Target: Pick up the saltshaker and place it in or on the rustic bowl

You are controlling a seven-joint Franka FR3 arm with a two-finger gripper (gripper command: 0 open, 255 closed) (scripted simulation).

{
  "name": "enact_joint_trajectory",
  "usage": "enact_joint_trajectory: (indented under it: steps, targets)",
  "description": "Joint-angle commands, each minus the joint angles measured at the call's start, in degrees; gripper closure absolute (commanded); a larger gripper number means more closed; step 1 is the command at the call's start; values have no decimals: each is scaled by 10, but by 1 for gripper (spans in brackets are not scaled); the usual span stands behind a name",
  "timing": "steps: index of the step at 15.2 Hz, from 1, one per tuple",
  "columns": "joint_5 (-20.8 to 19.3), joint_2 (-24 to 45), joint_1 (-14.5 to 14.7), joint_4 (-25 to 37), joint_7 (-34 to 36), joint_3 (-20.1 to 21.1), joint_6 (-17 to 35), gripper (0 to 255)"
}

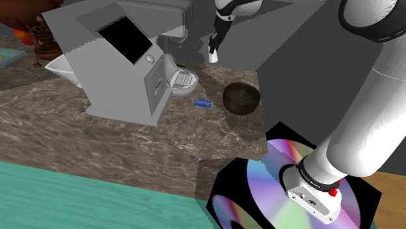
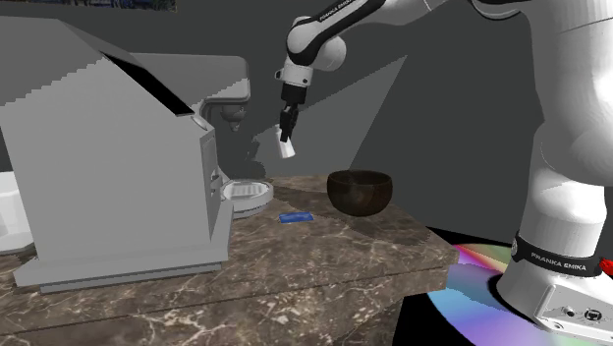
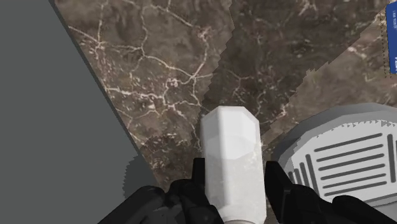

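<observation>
A white saltshaker [image 3: 232,162] is clasped between my two black fingers, and my gripper [image 3: 234,181] is shut on it. In the second exterior view the saltshaker [image 2: 286,147] hangs in the air from the gripper [image 2: 286,136], well above the brown marbled counter [image 2: 295,265]. The dark brown rustic bowl [image 2: 360,190] stands on the counter, below the saltshaker and toward that view's right. From the shoulder view the saltshaker [image 1: 213,54] is lifted beyond the bowl [image 1: 241,97], nearer the back of the counter.
A large grey machine [image 1: 120,68] takes up the counter's left side, with a round grey slotted base [image 3: 347,159] beside it. A small blue item [image 1: 203,103] lies between that base and the bowl. The arm's stand [image 1: 293,188] carries an iridescent disc.
</observation>
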Motion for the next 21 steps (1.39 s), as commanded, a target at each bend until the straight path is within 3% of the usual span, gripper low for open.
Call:
enact_joint_trajectory:
  steps: [1, 10, 21]
  targets:
    - [-2, -3, 0, 14, 2, 0, -17, 255]
    - [-7, -14, 0, 65, 9, -2, -79, 255]
    - [-46, -274, 12, -237, 39, 7, -33, 255]
